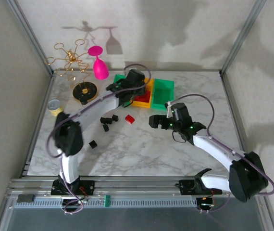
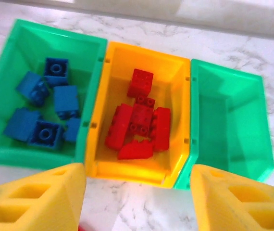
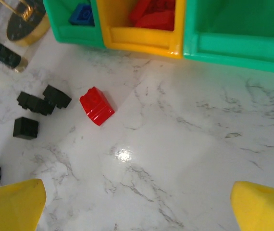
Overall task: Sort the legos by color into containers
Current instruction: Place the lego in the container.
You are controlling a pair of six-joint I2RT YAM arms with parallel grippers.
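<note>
**Both sets of fingers released; blue and red bricks binned, black bricks loose**

**Top external.** A white marble-patterned surface (image 1: 142,154) sits between pale walls and aluminium frame posts, with a metal rail across the bottom of the frame. At upper centre three small open-topped plastic bins stand in a touching row. They are the left green bin (image 1: 119,78), the yellow-orange bin (image 1: 145,101) and the right green bin (image 1: 165,91). Each bin's long axis runs roughly bottom to top of the frame. The white left arm (image 1: 98,108) reaches over them. The right gripper (image 1: 157,120) hangs at centre right. Left of it lie a loose red brick (image 1: 130,119) and scattered black bricks (image 1: 109,119). At upper left are a pink plastic goblet (image 1: 98,65), a gold wire stand (image 1: 72,60), a black-and-gold disc (image 1: 85,91) and a small yellow tin can (image 1: 55,107).

**Left wrist.** The left gripper (image 2: 137,175) hovers above the yellow-orange bin's near wall, its yellow fingers (image 2: 45,197) apart and grasping nothing. Blue bricks (image 2: 65,101) lie jumbled in the left green bin and red bricks (image 2: 142,120) are heaped in the yellow-orange bin.

**Right wrist.** The right gripper's fingers are spread wide over bare surface, holding nothing. The loose red brick lies at centre left, its long axis slanting from upper left to lower right, with black bricks to its left.
</note>
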